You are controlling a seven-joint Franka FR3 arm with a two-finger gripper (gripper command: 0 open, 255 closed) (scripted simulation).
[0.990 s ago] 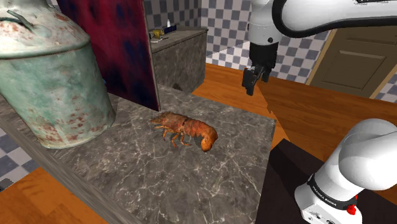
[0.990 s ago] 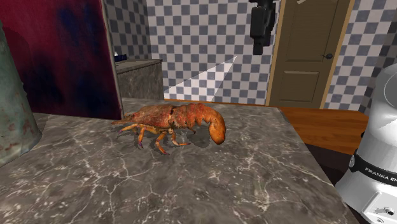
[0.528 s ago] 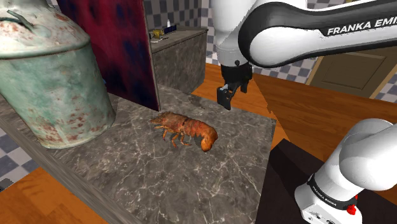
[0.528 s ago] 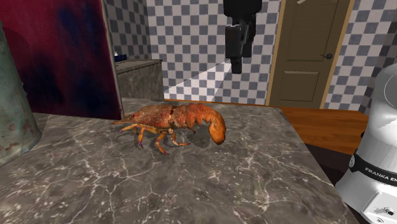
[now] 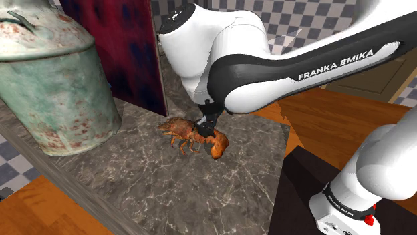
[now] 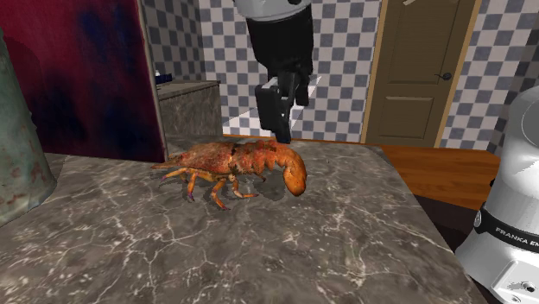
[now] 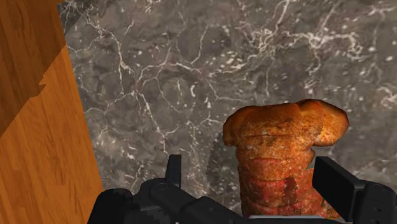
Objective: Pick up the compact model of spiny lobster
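The orange-red spiny lobster model lies on the grey marble counter, its curled tail pointing toward the stand. My black gripper has come down right over its tail half. In the second exterior view the gripper hangs just above the lobster. Through the wrist view the gripper is open, and the lobster's segmented tail sits between the two fingers. The left finger stands apart from it; the right finger is close beside it.
A large pale green, rust-spotted jug and a dark red upright panel stand at the counter's back left. The counter edge drops to wooden floor near the gripper. The stand is at lower right, with a brown door behind.
The arm swung left and down from high over the counter's far edge to just above the lobster. The lobster has not moved.
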